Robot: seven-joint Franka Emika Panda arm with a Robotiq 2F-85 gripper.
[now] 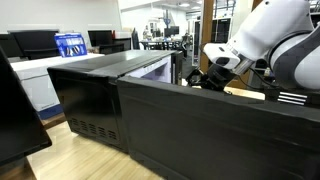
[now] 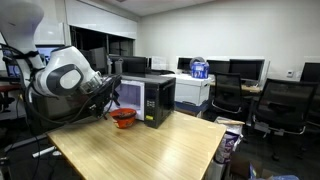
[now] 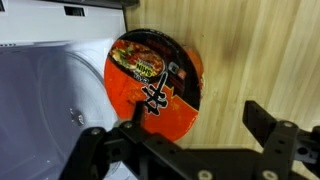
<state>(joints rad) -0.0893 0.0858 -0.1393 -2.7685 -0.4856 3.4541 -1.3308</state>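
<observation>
Office lab, pale wooden table (image 2: 140, 145). Gripper (image 3: 175, 125) spread wide, empty, hovering over red noodle bowl (image 3: 155, 75); bowl sits on the table just beside black microwave (image 2: 150, 98). Lid print: large black character outlined in white. Monitors (image 2: 245, 68), chairs (image 2: 285, 100) well behind

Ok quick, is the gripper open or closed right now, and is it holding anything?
Gripper: open, holding nothing; jaws wide apart, close to the red instant noodle bowl on the wooden table.
</observation>
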